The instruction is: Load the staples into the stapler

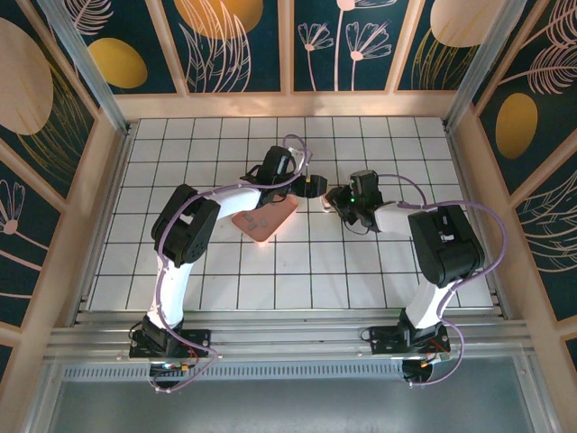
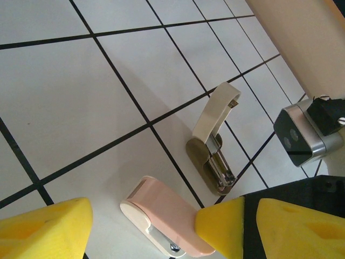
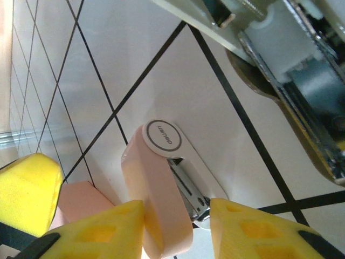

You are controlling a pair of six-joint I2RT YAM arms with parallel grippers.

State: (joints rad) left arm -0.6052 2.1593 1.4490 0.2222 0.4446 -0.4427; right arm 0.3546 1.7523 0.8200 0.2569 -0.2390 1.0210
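A pink stapler (image 3: 161, 205) with a white base lies on its side on the tiled table. My right gripper (image 3: 178, 216) is closing on its front end, one yellow finger (image 3: 102, 232) on the pink lid and the other by the metal tip. My left gripper (image 2: 172, 226) hangs open just above the same pink stapler (image 2: 161, 213), its fingers wide apart. A second, beige stapler (image 2: 215, 145) stands close by with its lid swung up and its metal channel bare. Faint grey marks on the pink tray (image 1: 264, 219) are too small to tell as the staples.
Both arms meet at mid-table, the left gripper (image 1: 311, 185) and the right gripper (image 1: 334, 203) nearly touching. The right wrist's camera block (image 2: 302, 135) sits close beside the beige stapler. Wooden walls (image 1: 108, 180) ring the white grid table.
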